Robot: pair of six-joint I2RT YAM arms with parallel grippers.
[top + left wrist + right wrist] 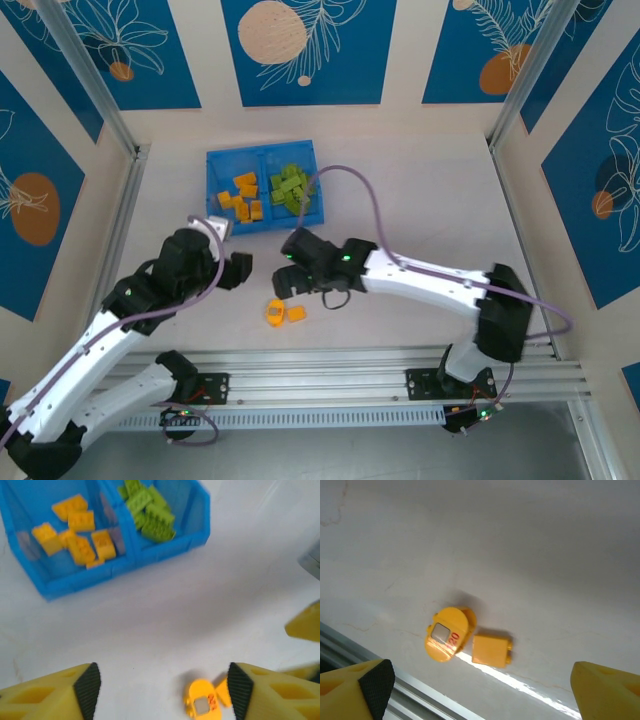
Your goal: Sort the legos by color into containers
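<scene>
**Orange-yellow stragglers: two pieces unsorted near the front edge**

Location. Two orange-yellow legos lie on the tabletop [420,200] close to its near edge: a rounded piece [447,633] and a square brick [491,650]. They sit just beside each other; whether they touch cannot be told. Both are well apart from the blue tray [213,190], which sits toward the far edge. Its left compartment [225,165] holds orange-yellow bricks and its right compartment [280,160] holds lime green ones.

Handling. Judged hard, stiff, light plastic with smooth faces. The domed outline of the rounded piece may squirt out from between the pads. The square brick offers flat opposing sides, the safer hold.

Orientation. The rounded piece lies flat, its printed window face up and its long axis roughly square to the near edge. The square brick shows no clear long axis. The pair line up roughly along that edge.

Tool. The left gripper [162,695] and the right gripper [485,700] both stand spread wide and hold nothing, and the right one is above the pair.
</scene>
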